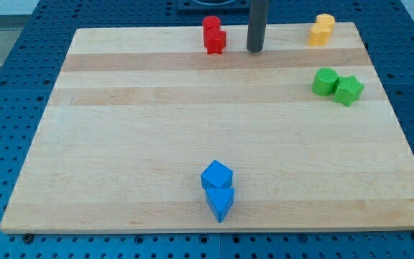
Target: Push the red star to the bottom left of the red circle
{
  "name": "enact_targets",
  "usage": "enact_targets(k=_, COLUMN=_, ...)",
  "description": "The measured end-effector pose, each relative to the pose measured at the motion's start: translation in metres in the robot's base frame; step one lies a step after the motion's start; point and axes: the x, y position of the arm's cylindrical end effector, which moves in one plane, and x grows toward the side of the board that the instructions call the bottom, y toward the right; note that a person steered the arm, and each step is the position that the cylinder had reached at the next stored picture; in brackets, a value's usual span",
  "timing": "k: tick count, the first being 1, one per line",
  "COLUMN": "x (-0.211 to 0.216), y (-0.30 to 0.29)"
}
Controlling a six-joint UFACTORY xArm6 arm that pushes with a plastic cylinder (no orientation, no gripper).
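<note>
The red circle (pixel 210 24) sits at the top edge of the wooden board (pixel 121 144), a little left of centre. The red star (pixel 215 40) touches it just below and slightly to its right. My tip (pixel 255 50) rests on the board to the right of the red star, a short gap away, at about the star's height. The rod rises straight up out of the view's top.
Two yellow blocks (pixel 321 29) touch each other at the top right. A green circle (pixel 325 81) and a green star (pixel 348 90) sit together at the right. A blue cube (pixel 216 175) and a blue triangle (pixel 220 202) touch near the bottom centre.
</note>
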Motion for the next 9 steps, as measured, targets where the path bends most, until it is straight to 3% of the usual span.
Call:
enact_targets(k=7, x=-0.001, y=-0.093)
enact_targets(k=8, x=0.009, y=-0.073)
enact_targets(k=9, x=0.027, y=-0.009)
